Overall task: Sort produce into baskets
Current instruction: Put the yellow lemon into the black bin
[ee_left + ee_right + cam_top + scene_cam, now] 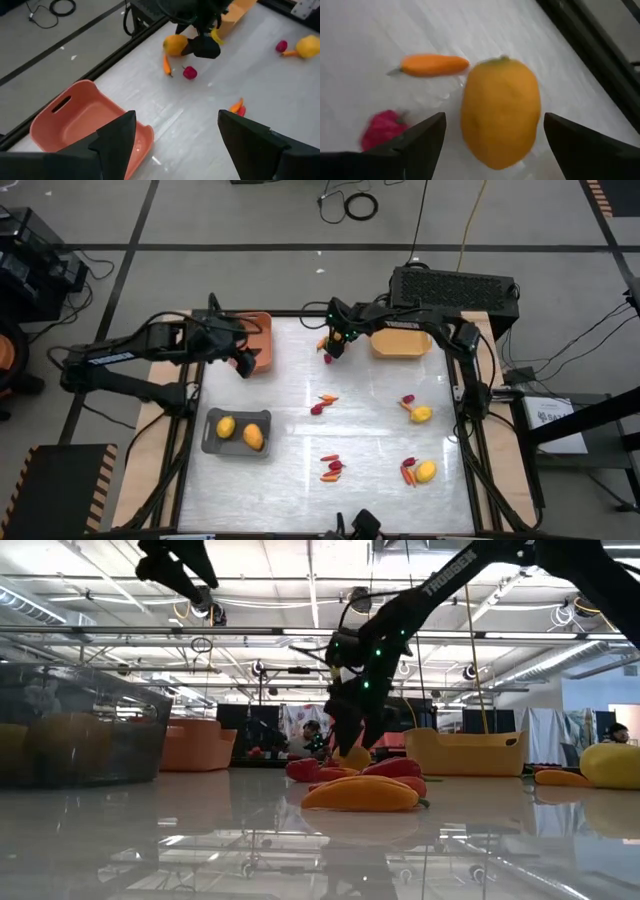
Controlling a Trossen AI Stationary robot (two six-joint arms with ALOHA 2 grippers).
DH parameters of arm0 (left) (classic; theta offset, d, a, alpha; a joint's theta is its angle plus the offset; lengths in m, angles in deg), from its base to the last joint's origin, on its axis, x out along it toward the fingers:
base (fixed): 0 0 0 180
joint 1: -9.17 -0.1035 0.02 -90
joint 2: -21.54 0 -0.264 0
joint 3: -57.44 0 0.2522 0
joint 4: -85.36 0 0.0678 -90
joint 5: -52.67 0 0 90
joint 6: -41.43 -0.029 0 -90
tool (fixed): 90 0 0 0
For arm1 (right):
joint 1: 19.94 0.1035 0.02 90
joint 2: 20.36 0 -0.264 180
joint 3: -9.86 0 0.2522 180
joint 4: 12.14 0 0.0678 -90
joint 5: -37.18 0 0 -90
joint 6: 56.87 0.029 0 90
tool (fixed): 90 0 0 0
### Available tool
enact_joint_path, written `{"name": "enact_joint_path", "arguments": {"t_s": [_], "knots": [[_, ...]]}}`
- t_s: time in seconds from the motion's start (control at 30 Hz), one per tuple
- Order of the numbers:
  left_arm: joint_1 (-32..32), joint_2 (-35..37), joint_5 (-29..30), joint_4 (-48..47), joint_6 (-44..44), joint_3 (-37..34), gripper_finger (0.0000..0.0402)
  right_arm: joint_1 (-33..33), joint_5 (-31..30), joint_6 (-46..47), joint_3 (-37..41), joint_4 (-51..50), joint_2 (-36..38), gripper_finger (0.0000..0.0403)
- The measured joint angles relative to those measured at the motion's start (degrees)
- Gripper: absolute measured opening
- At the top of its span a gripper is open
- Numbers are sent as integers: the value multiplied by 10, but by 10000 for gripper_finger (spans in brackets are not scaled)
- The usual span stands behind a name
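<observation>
Three baskets (212, 443), five yellow fruits (422, 415)

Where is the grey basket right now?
In the high view, the grey shallow plastic basket sits at the table's near-left, holding two yellow-orange egg-shaped fruits. It lies below the salmon-orange narrow basket, on the left arm's side.

The glossy white table (370, 430) carries a shallow grey plastic tray (210, 442), a salmon-orange tray (262, 340) and a yellow-orange tray (402, 344). Loose yellow egg-shaped fruits (422, 414), dark red pieces (317, 409) and slim orange peppers (328, 477) lie scattered across it.
</observation>
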Motion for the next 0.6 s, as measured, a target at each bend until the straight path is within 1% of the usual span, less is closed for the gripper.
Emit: {"name": "enact_joint_path", "arguments": {"t_s": [0.17, 0.3, 0.47, 0.6], "knots": [[17, -24, 0, 3, 1, 0, 285, 0, -1, 5, 0, 20, -23, 329], [30, -38, 0, 2, 0, 0, 285, 1, -2, 3, 0, 26, -25, 315], [47, -38, 0, 1, -14, 0, 285, 0, -2, 3, 0, 30, -23, 269], [68, -21, 14, -28, -14, 0, 285, 0, 0, 3, 0, 24, -18, 224]]}}
